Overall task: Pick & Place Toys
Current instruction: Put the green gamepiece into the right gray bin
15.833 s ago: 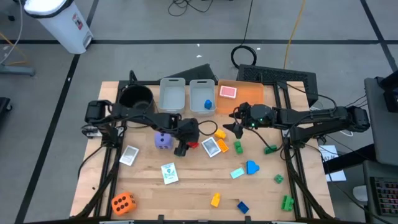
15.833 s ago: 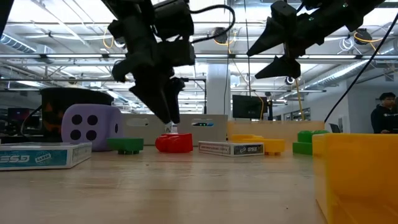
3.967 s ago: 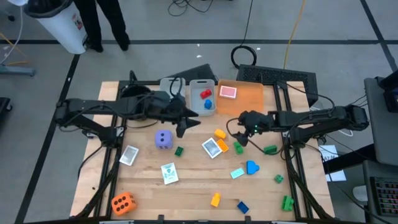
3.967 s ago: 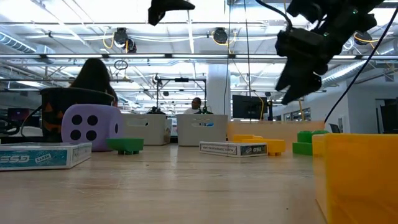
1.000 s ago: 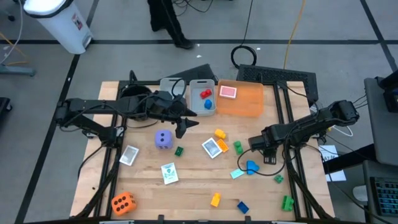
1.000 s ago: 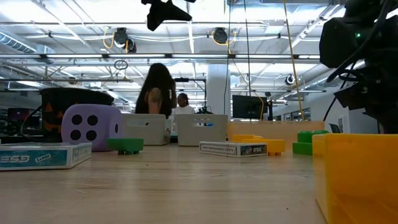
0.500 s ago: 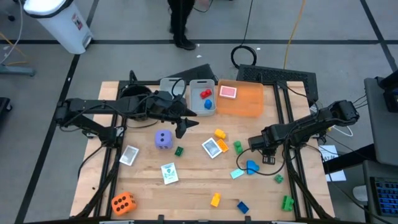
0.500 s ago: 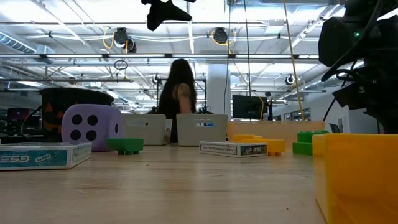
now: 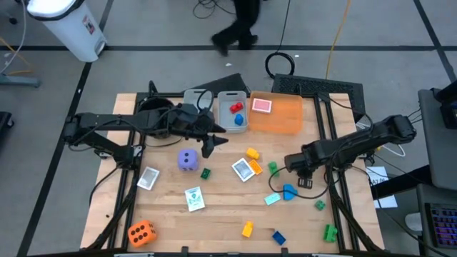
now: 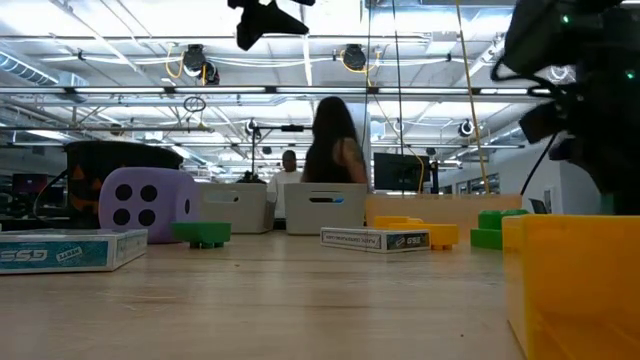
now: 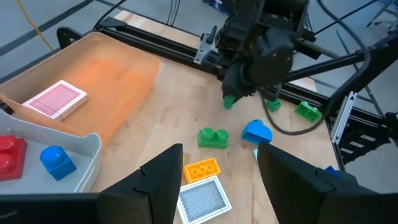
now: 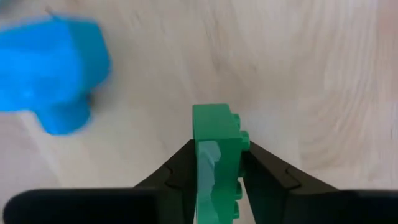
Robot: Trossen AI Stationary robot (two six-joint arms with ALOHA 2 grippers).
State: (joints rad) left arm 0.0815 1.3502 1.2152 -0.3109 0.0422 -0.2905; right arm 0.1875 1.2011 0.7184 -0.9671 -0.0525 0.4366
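My right gripper point(image 12: 217, 155) hangs over the table's right part point(image 9: 300, 171), pointing down, shut on a small green brick point(image 12: 216, 127); the left wrist view shows that brick point(image 11: 229, 101) under its fingers. A blue brick point(image 9: 288, 191) lies on the wood just beside it. My left gripper point(image 9: 209, 146) hovers open with nothing between its fingers, in front of the grey bins. A second green brick point(image 9: 273, 168), an orange brick point(image 9: 252, 153), a picture card point(image 9: 243, 169) and the purple die point(image 9: 188, 160) lie between the two arms. My right gripper pinches the green brick between its two fingers, one on the studded face point(image 12: 244, 142) and one on the opposite face. The fingers come from above and point down. The brick sits on edge between them, a little clear of the wood.
Two grey bins point(image 9: 198, 107) point(image 9: 232, 123) stand at the far edge; the right one holds a red and a blue brick. An orange tray point(image 9: 285, 118) with a red card is beside them. More cards, bricks and an orange die point(image 9: 141, 232) lie toward the near edge.
My right gripper has come down toward the table near the blue brick. A person in the room behind has walked toward the right.
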